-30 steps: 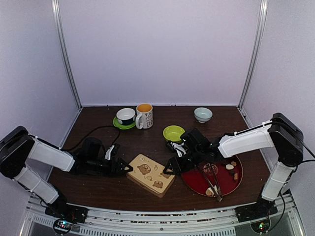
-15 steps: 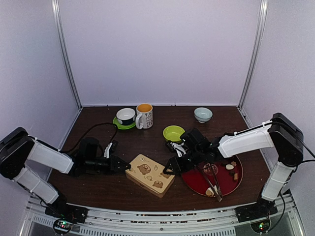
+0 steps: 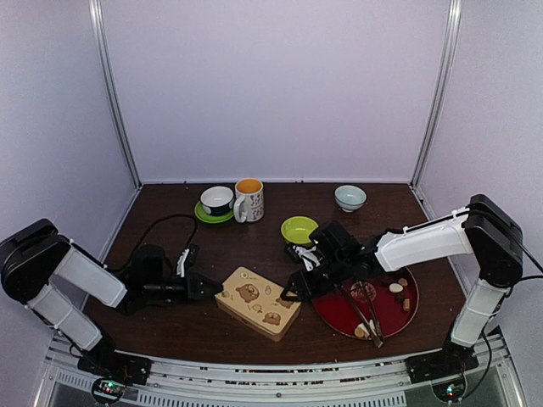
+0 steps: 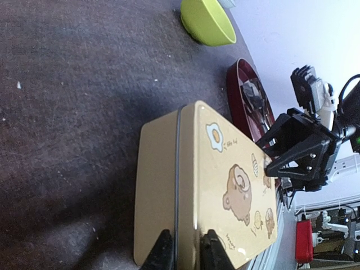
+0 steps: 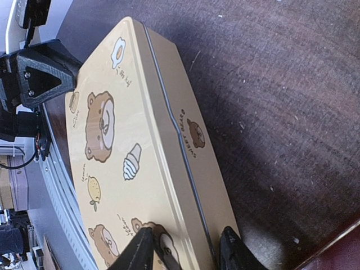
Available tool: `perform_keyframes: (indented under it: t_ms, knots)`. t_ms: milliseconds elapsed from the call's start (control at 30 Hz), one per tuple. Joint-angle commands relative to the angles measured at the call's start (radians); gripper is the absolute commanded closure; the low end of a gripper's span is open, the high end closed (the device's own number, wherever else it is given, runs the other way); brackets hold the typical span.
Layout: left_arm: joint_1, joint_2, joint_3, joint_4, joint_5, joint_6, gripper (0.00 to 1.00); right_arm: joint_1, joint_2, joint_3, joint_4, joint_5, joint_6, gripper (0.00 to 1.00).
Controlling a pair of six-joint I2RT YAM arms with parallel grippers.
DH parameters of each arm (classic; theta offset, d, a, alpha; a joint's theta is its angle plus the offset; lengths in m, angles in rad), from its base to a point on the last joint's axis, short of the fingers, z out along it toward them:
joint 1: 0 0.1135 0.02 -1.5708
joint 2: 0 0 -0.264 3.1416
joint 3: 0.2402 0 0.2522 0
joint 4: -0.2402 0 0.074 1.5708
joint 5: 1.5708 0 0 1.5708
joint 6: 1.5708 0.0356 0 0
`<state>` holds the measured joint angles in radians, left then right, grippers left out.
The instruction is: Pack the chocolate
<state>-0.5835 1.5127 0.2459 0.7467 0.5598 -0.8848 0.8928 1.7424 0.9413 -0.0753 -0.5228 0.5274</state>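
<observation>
Tan tin (image 3: 259, 307) diagonal, far-left to near-right | chocolate (image 3: 396, 288) on red tray (image 3: 390, 319) | right gripper (image 3: 289, 295) apart | left gripper (image 3: 212, 288) unclear

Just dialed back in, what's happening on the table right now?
Both arms are at the bear-print tin near the front of the table. The left gripper is at its left end and the right gripper at its right end, each with fingers either side of the lid's edge. Whether they are clamped is unclear. The lid is on. The chocolates in view lie on the red tray beside the tin, along with the tongs, not yet packed.
</observation>
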Motion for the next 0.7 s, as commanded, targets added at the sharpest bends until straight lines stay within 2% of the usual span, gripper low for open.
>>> perform_keyframes:
  t_ms: [0, 133, 267, 367, 500, 667]
  knots:
    - [-0.01, 0.083, -0.077, -0.219, -0.073, 0.0, 0.85, 0.008, -0.016, 0.025, -0.043, 0.044, -0.003, 0.61]
    - [-0.009, 0.005, -0.064, -0.351, -0.122, 0.032, 0.84, 0.008, -0.064, 0.028, -0.062, 0.062, 0.0, 0.59]
    - [-0.009, -0.088, -0.03, -0.495, -0.157, 0.058, 0.71, 0.01, -0.099, 0.025, -0.077, 0.073, 0.006, 0.58]
    - [-0.009, -0.144, -0.002, -0.562, -0.165, 0.071, 0.58, 0.01, -0.121, 0.01, -0.077, 0.083, 0.011, 0.57]
    - [-0.01, -0.235, 0.028, -0.632, -0.172, 0.081, 0.45, 0.01, -0.142, -0.01, -0.073, 0.085, 0.023, 0.57]
    - [-0.01, -0.344, 0.088, -0.685, -0.188, 0.105, 0.4, 0.01, -0.165, -0.04, -0.053, 0.091, 0.042, 0.58]
